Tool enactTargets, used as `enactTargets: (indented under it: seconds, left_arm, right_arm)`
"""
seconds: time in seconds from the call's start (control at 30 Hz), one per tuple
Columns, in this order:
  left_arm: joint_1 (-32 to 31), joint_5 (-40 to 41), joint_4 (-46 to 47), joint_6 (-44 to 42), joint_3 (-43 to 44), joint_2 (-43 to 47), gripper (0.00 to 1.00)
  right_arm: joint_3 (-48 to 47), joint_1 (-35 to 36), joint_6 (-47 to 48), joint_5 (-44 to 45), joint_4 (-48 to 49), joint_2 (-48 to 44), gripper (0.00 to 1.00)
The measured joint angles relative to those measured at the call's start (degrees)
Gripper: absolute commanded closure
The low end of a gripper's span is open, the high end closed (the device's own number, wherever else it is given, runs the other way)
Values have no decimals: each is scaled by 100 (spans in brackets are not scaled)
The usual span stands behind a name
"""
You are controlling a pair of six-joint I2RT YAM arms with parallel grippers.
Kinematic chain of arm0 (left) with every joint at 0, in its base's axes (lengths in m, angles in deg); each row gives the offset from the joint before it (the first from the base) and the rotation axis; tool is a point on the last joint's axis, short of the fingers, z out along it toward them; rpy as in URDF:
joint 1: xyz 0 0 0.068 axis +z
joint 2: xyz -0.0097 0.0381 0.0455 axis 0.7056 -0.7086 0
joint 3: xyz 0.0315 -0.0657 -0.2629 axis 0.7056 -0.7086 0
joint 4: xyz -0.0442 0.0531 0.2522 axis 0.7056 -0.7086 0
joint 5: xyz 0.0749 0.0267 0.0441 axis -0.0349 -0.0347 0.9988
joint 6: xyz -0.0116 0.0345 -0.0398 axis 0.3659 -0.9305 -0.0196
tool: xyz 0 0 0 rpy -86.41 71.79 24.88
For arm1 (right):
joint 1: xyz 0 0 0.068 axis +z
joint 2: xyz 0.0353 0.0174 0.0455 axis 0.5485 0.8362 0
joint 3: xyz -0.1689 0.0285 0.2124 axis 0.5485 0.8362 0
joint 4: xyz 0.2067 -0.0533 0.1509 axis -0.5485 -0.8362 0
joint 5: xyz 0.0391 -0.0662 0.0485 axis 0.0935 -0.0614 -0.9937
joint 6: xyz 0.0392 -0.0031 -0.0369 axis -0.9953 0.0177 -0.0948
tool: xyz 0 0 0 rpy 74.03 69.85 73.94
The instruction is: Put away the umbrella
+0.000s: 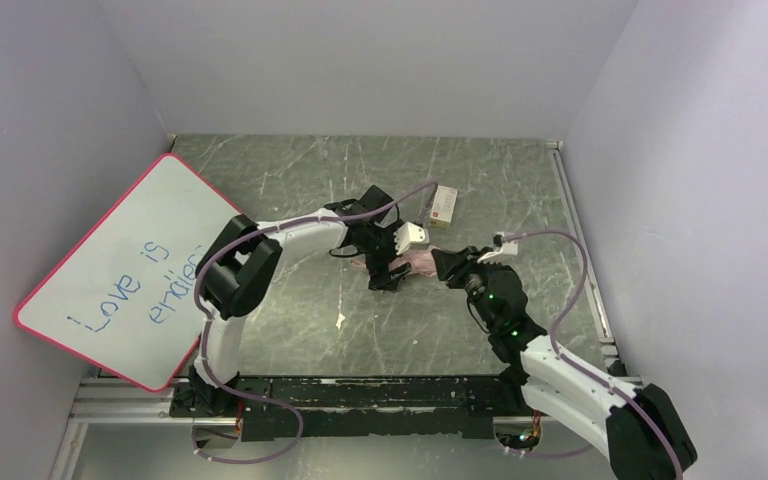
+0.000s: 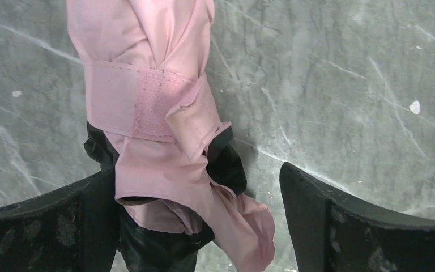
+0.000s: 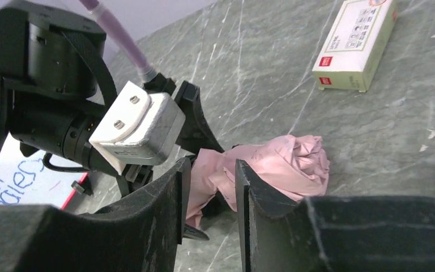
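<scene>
Both left fingers (image 2: pixel 45 226) flank the umbrella (image 2: pixel 158 113), table (image 1: pixel 310 170) edges well away.

Your left arm (image 1: pixel 290 232) reaches forward and bends right at the elbow. The left claw (image 2: pixel 198 173) points down, fingers spread wide. Your right arm (image 1: pixel 560 370) angles in up-left. The right claw (image 3: pixel 210 164) sits raised, fingers almost together with a narrow gap. The claws are just beside each other.

From above the umbrella (image 1: pixel 422 262) is mostly hidden, and print on the box (image 1: pixel 444 205) is unreadable
</scene>
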Motion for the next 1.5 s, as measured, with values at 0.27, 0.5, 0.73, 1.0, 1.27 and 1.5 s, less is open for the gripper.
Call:
enactTargets:
  seconds: [0.27,0.5,0.73,1.0,1.27,1.5]
  left_arm:
    - [72,-197,-63,208,-262,232,0]
    - [245,-229,-367,575,-535,649,0]
    - [640,-229,-376,1226,-629,1318,0]
    - [1073,297,238,2240,-651,1912,0]
    - [1095,1443,321,2815,-457,1095,0]
    - [713,2256,229,2881,-302,487,0]
  right_arm:
    - [-2,0,-22,367,-1204,-981,62]
    - [-195,0,-380,621,-2175,-1305,62]
    - [-603,0,-894,791,-3279,-1342,62]
    - [-769,0,-1353,774,-4113,-1172,66]
    - [-767,0,-1698,205,-4054,-295,72]
    - [-778,9,-1731,-317,-3373,881,74]
